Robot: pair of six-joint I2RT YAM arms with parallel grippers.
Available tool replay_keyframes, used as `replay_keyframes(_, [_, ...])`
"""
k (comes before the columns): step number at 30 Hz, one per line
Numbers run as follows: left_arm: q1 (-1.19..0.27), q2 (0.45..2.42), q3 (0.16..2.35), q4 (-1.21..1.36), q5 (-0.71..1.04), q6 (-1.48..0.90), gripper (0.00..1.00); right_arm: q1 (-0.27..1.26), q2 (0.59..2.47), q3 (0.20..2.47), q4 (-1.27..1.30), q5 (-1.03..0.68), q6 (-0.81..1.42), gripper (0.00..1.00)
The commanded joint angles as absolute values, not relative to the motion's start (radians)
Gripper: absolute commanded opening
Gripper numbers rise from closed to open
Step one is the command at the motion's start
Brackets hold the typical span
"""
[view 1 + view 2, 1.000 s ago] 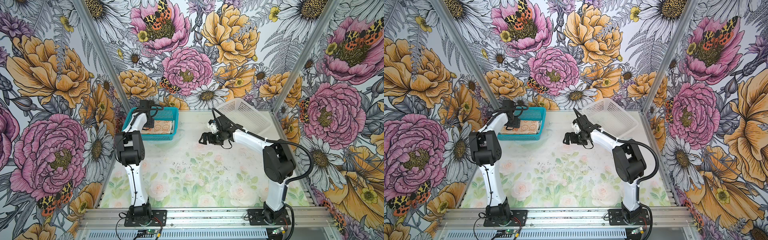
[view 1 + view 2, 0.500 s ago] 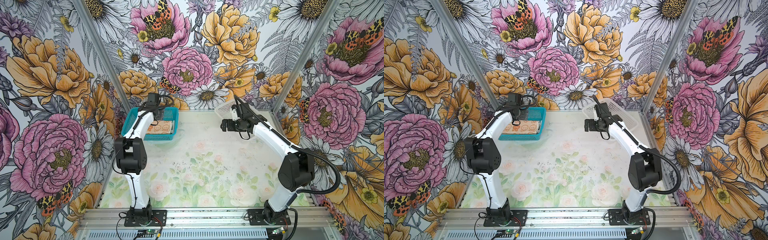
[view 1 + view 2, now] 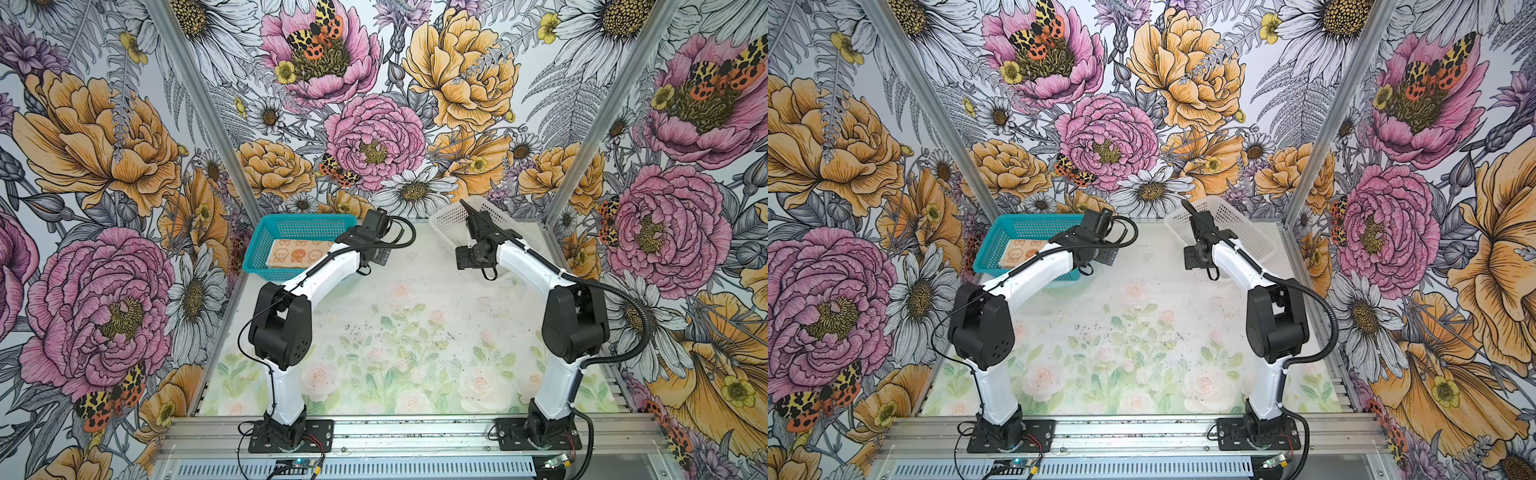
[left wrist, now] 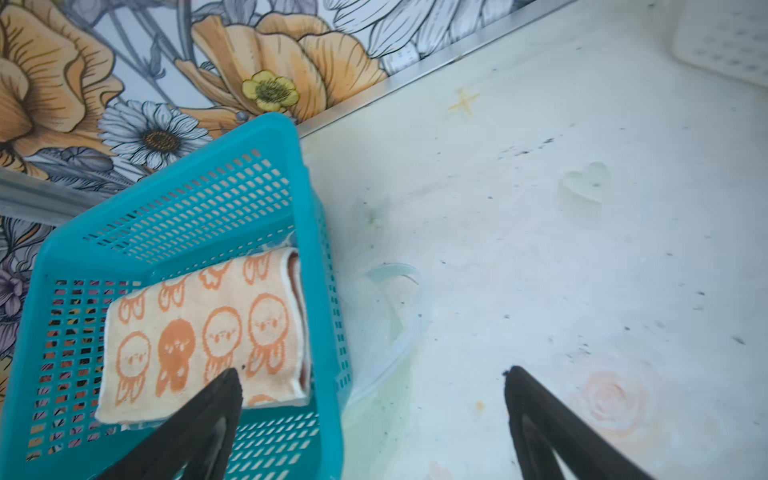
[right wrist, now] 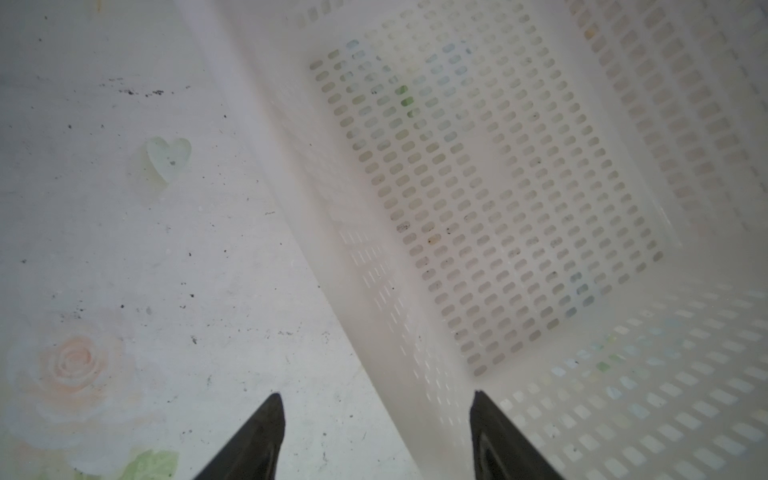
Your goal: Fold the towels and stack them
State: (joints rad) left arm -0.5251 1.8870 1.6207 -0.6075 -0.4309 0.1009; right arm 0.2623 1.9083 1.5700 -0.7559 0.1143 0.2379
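Note:
One folded towel point(image 3: 297, 257), peach-orange with cartoon faces, lies flat in the teal basket point(image 3: 291, 227); both top views show it, also point(image 3: 1019, 254). In the left wrist view the towel point(image 4: 199, 332) shows a darker layer under its folded edge. The other towels are hidden. My left gripper point(image 4: 372, 372) is open and empty, above the basket's wall point(image 4: 328, 332), one finger over the towel and one over the table. My right gripper point(image 5: 376, 397) is open astride the white basket's rim point(image 5: 374, 291), touching nothing.
The white perforated basket point(image 3: 492, 220) stands at the back right with nothing in it. The teal basket sits in the back left corner against the floral wall. Both arms bend over the flower-printed table point(image 3: 395, 340).
The right arm has swung from the table's middle back to the white basket, and its jaws have narrowed. The left arm has drawn back from over the teal basket to its right wall.

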Motion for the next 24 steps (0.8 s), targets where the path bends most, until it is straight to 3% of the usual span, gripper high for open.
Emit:
replay_keyframes(1, [-0.563, 1.831, 1.599, -0.564, -0.47, 0.067, 0.99, 0.252, 1.936, 1.603, -0.769, 0.154, 0.219, 0.58])
replay_keyframes(12, [-0.609, 1.771, 1.542, -0.558, -0.493, 0.046, 0.99, 0.252, 1.933, 1.598, -0.779, 0.133, 0.238, 0.17])
replay_keyframes(20, [-0.606, 1.714, 1.482, -0.554, -0.488, -0.018, 0.99, 0.284, 1.922, 1.613, -0.774, 0.0, 0.312, 0.0])
replay_keyframes(24, [-0.56, 1.653, 1.408, -0.535, -0.441, -0.085, 0.99, 0.353, 1.926, 1.671, -0.772, -0.067, 0.427, 0.0])
